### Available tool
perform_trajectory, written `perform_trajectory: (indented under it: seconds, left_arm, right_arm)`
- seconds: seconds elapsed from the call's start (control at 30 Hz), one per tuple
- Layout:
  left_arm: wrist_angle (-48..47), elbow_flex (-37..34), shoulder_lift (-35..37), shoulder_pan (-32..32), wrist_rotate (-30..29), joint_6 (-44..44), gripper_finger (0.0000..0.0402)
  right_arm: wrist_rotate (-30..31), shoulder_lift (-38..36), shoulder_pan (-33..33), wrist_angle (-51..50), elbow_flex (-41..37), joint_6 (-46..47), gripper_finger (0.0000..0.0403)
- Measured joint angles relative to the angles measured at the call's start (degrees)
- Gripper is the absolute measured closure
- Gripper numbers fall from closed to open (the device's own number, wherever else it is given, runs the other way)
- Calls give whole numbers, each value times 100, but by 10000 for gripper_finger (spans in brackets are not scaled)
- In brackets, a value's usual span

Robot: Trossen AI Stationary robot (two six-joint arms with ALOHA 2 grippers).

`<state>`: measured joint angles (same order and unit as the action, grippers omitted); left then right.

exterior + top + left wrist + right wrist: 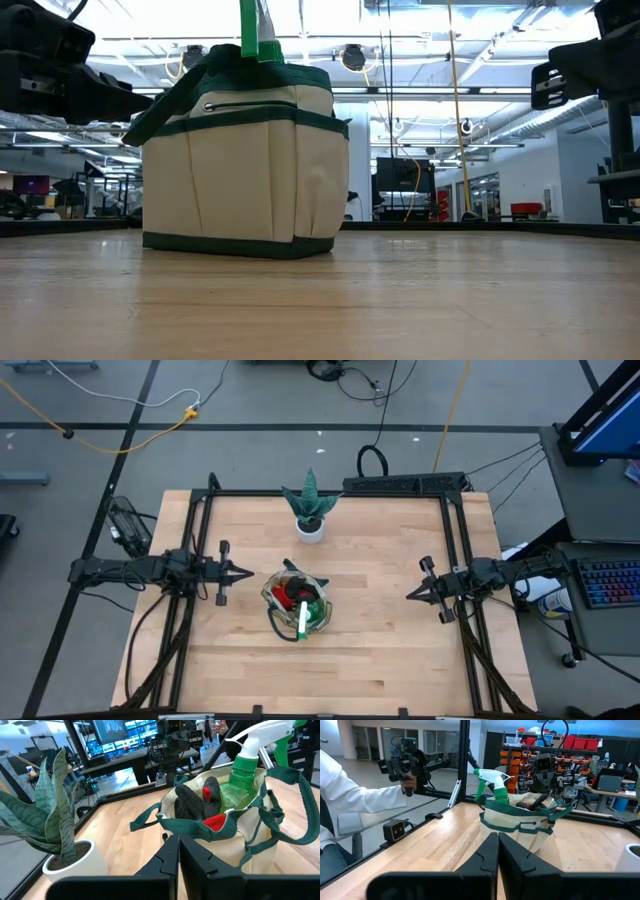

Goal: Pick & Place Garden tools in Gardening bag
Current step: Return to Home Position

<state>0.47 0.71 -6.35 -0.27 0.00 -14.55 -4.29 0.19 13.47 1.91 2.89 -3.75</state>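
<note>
The beige gardening bag (296, 603) with dark green trim stands upright on its base at the table's middle. A green spray bottle (243, 777) with a white nozzle and a red-black glove (202, 802) stick out of its top. My left gripper (243, 572) is shut and empty at the table's left side, level, pointing at the bag. At the right side, my right gripper (412, 594) is also shut and empty, level, facing the bag (520, 822).
A spiky green plant in a white pot (310, 510) stands behind the bag near the far edge. A black frame rail (330, 493) borders the table. A person in a white sleeve (355, 795) shows in the room beyond the table.
</note>
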Motion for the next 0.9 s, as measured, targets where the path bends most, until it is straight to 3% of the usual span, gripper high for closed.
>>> perform_trajectory:
  seconds: [0.9]
  left_arm:
    - [294, -17, 0, -2, -23, 9, 371]
  right_arm:
    - [-4, 0, 1, 2, 1, 2, 403]
